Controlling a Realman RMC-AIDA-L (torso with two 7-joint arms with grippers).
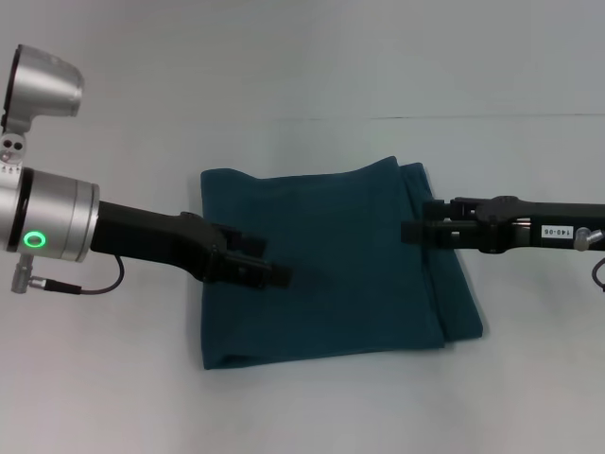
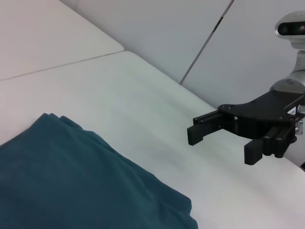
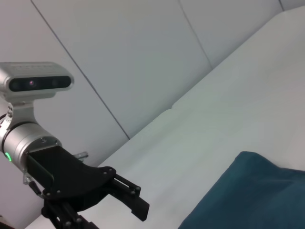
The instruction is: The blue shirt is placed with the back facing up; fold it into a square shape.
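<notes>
Fingers of both grippers, left (image 1: 274,274) and right (image 1: 413,231), spread empty over folded blue shirt (image 1: 331,274).

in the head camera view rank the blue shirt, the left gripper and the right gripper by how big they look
1. blue shirt, by far the largest.
2 and 3. left gripper and right gripper look about alike, both open above the shirt; too close to rank.

- Pretty sure I'm in a lab or test room
- Plain white table (image 1: 312,416) under me, bare pale panel walls (image 3: 143,57) behind
- Zero homey stuff in sight
</notes>
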